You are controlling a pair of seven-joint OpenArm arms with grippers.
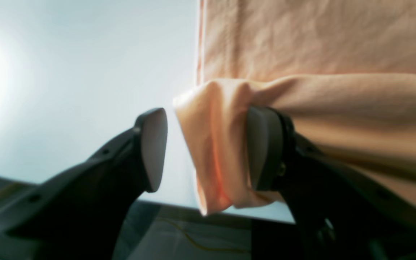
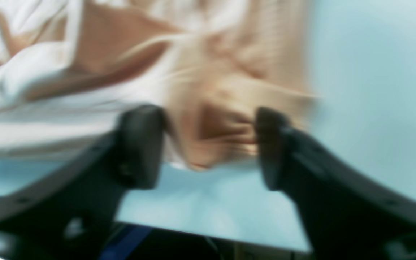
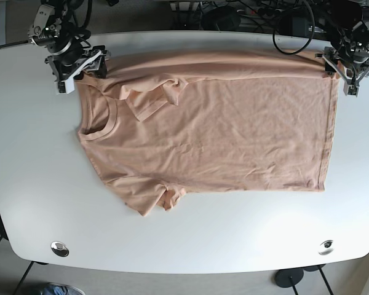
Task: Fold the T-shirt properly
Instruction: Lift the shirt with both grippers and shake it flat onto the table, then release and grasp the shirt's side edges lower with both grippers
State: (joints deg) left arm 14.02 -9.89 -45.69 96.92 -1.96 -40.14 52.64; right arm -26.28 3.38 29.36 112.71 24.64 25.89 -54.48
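White table (image 3: 190,246) bears plain peach T-shirt (image 3: 234,135).

Blurred right end effector (image 2: 208,146), jaws apart, straddles bunched T-shirt (image 2: 211,108) over table (image 2: 367,108).

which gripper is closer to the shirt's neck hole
Right. The right gripper sits at the far edge by the shoulder, just beyond the collar. The left gripper is at the hem corner, across the whole T-shirt from it.

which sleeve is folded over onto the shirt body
The far sleeve, near the right tool, lies folded onto the T-shirt. The near sleeve sticks out flat.
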